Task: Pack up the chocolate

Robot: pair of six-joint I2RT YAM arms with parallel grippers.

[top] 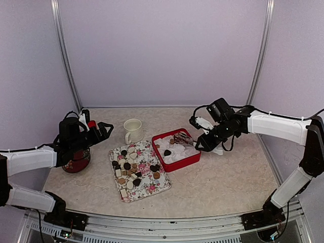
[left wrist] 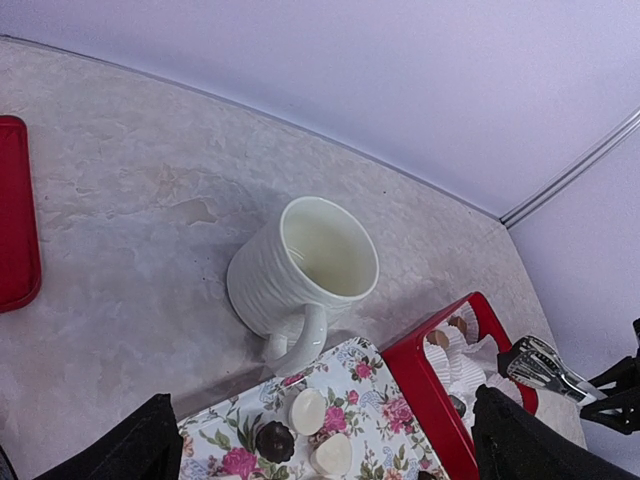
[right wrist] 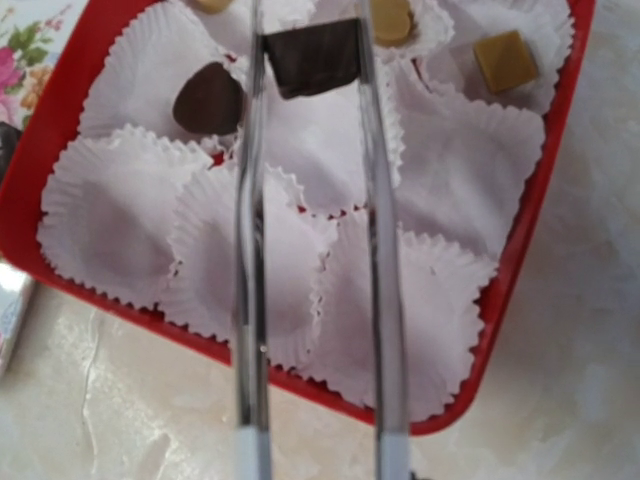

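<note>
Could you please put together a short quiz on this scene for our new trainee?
1. True or false: the mug lies on its side.
2. What do the tongs grip? A) a white liner B) a dark square chocolate C) nothing
3. Fill in: the loose chocolates wait on the ___-patterned tray.
Key: 1 false, it stands upright; 2 B; 3 floral.
</note>
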